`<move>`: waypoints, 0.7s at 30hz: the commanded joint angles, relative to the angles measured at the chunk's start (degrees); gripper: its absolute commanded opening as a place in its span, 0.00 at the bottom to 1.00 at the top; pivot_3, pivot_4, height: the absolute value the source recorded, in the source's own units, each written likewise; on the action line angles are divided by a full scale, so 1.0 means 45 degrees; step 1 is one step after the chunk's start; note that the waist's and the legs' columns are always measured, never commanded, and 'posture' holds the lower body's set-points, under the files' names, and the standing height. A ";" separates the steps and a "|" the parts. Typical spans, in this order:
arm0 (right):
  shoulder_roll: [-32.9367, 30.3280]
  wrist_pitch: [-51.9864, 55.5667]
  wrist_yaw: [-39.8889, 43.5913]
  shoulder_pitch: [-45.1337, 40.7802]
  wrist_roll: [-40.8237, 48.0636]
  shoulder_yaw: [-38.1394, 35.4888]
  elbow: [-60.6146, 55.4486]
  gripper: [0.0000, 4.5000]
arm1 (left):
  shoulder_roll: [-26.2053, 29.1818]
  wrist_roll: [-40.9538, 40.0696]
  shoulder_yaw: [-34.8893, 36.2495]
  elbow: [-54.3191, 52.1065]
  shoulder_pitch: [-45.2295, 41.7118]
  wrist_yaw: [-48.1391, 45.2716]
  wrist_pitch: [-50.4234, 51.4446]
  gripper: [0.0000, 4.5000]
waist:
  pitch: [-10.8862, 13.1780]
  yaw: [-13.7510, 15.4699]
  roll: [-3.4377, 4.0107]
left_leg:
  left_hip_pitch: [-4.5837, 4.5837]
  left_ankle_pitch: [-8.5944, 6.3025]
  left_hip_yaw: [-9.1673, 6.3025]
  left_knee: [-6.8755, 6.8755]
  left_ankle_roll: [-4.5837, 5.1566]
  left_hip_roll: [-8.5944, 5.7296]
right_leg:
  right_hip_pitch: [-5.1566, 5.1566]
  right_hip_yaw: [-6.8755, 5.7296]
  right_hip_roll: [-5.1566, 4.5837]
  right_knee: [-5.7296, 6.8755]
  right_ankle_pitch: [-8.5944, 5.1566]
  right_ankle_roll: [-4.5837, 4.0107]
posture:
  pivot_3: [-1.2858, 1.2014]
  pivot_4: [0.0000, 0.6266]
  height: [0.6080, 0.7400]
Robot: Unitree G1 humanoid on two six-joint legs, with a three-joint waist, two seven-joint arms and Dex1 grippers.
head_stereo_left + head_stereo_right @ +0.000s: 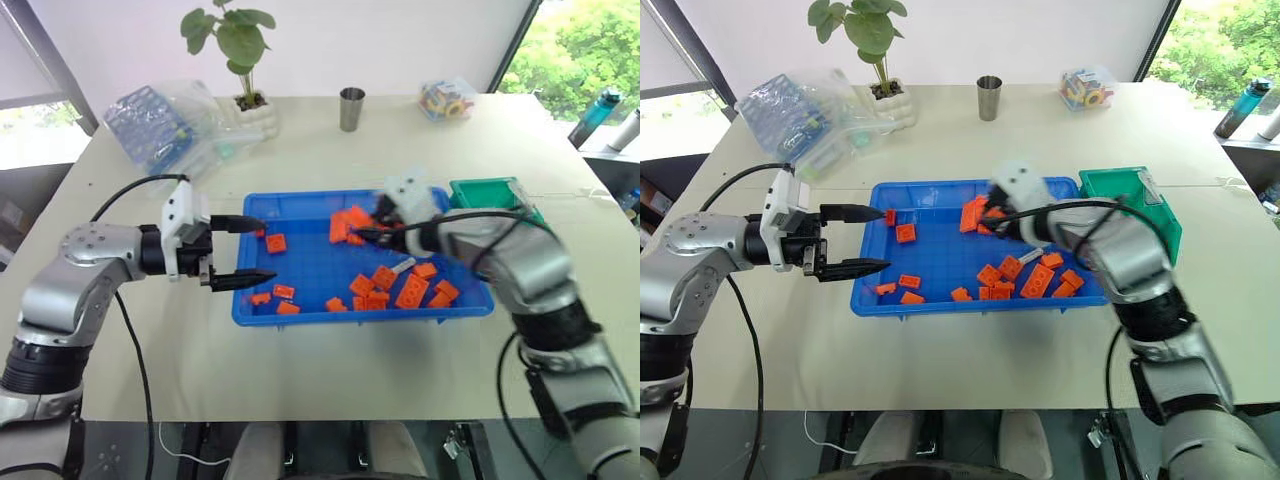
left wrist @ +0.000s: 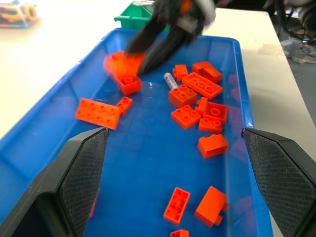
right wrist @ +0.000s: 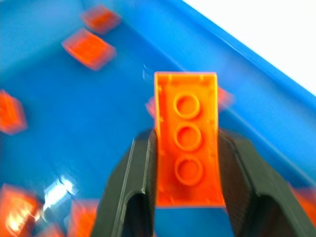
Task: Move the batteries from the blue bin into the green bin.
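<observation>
The blue bin (image 1: 310, 262) lies mid-table and holds several orange bricks (image 1: 412, 291). One silver battery (image 1: 403, 266) lies among the bricks in its right half; it also appears in the left wrist view (image 2: 170, 80). My right gripper (image 3: 186, 143) hovers over the bin's far right part (image 1: 362, 235), shut on an orange eight-stud brick (image 3: 187, 148) that stands up between its fingers. At the bin's left edge my left gripper (image 1: 266, 250) is open, pointing right across the bin with nothing between its fingers (image 2: 84, 173). The green bin (image 1: 485, 192) stands against the blue bin's far right corner.
At the back of the table stand a potted plant (image 1: 250, 108), a metal cup (image 1: 351, 108), a clear plastic bag with a blue rack (image 1: 160, 125) and a small clear container of coloured pieces (image 1: 447, 98). Bottles (image 1: 600, 115) stand beyond the table's right edge.
</observation>
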 commanded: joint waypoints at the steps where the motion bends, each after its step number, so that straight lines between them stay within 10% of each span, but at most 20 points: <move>1: 0.0509 -0.0871 0.0155 -0.0744 -0.0603 0.0587 0.0840 0.49 | 0.0030 0.0009 0.0164 -0.0166 -0.0234 0.0011 -0.0211 1.00 | 0.0000 0.0064 0.0000 | -0.0006 0.0000 -0.0003 0.0000 0.0000 -0.0005 | -0.0003 -0.0001 -0.0003 0.0003 0.0000 0.0000 | 0.52 0.24 0.82; 5: -0.0289 -0.2059 0.1816 -0.1690 -0.0898 0.0987 0.1360 0.91 | 0.0095 -0.0037 0.0271 -0.0261 -0.0118 0.0021 -0.0176 1.00 | 0.0002 0.0058 -0.0003 | -0.0010 -0.0010 -0.0006 0.0011 0.0018 -0.0041 | 0.0003 -0.0005 -0.0021 0.0006 0.0002 0.0004 | 0.52 0.24 0.82; 14: -0.4811 -0.7860 0.9402 -0.2169 -0.1519 0.1222 0.3953 0.91 | 0.0062 -0.0070 0.0363 -0.0507 0.0178 0.0211 -0.0187 1.00 | 0.0007 0.0004 -0.0007 | -0.0008 -0.0021 -0.0014 0.0016 0.0037 -0.0038 | 0.0013 -0.0014 -0.0020 -0.0013 0.0002 0.0004 | 0.52 0.24 0.82; 21: -0.4740 -1.1030 1.0592 -0.1899 -0.2998 0.1309 0.6799 0.91 | 0.0195 -0.0101 0.0467 -0.0638 0.0315 0.0257 -0.0171 1.00 | 0.0009 -0.0057 -0.0006 | -0.0002 -0.0013 0.0005 0.0016 0.0021 -0.0009 | 0.0007 -0.0011 -0.0015 -0.0009 0.0002 0.0004 | 0.52 0.24 0.82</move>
